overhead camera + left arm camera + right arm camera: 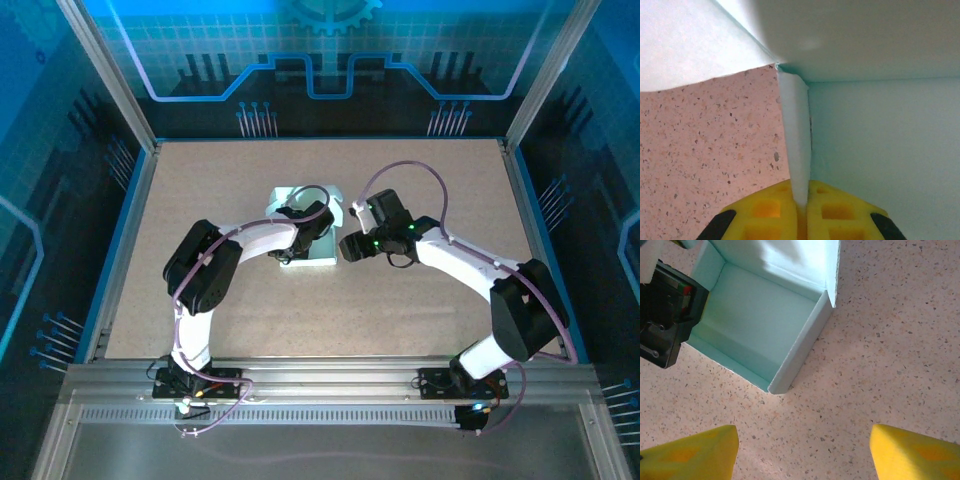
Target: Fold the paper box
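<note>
So the paper box [755,325] sits about mid-surface, between the two arms. It's half formed: floor flat on the speckled surface [890,340], walls up, open on top. The left pincer [800,202] is clamped tight on one thin side wall [795,140], its yellow fingers pinching the card edge right beside the box floor. The right pincer [803,452] holds nothing. Its fingers are spread wide, hovering over bare surface just beside the box's corner.

Handling-wise, my read is that this thing is super light, thin pale mint card. It'll probably skate across the surface at the slightest nudge unless one side is pinned. I'd expect it to be stiff along the creases but floppy between them, and a hard squeeze mid-panel would likely dent it for good. The finish looks matte, not slippery, so the fingers should bite fine.

Where to grab: I'd go for edges and folded-over bits, not flat panels. The doubled wall [800,350] facing the right pincer looks like the sturdiest spot, with its rolled top edge. I'd pinch across that from above, close to a corner where the neighbouring wall braces it. With the left side anchoring it, the other arm could fold flaps without the box sliding off.
</note>
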Controlling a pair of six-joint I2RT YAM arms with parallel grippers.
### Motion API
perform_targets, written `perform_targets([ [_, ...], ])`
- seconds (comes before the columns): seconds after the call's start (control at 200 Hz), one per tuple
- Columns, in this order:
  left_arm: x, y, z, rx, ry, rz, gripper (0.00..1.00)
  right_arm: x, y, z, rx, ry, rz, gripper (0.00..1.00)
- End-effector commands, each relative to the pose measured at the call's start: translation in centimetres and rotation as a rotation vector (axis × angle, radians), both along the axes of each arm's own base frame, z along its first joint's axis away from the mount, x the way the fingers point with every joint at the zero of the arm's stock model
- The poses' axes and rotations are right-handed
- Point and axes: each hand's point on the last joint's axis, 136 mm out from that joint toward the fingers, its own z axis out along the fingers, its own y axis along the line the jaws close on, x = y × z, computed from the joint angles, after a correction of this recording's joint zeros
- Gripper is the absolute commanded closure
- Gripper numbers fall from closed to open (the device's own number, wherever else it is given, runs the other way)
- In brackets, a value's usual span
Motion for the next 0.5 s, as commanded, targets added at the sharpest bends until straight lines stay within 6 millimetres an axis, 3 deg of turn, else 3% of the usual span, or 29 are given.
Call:
perform_targets([
  [0.0, -1.5, 1.0, -0.8, 0.025, 0.051, -0.004, 0.82, 0.1, 0.0, 0.8, 0.030, -0.017, -0.010, 0.29],
  [0.215, -1.4, 0.7, 0.4, -0.048, 0.014, 0.004, 0.76, 0.2, 0.1, 0.8, 0.040, -0.012, -0.012, 0.29],
  [0.39, -1.6, 0.8, 0.4, -0.061, 0.012, 0.009, 0.98, 0.3, 0.2, 0.8, 0.044, -0.007, -0.012, 0.29],
  [0.45, -1.5, 0.8, 0.5, -0.058, 0.015, 0.008, 0.97, 0.3, 0.3, 1.0, 0.048, -0.008, -0.012, 0.29],
  [0.495, -1.5, 0.8, 0.6, -0.060, 0.013, 0.008, 0.91, 0.2, 0.4, 1.0, 0.050, -0.006, -0.013, 0.29],
])
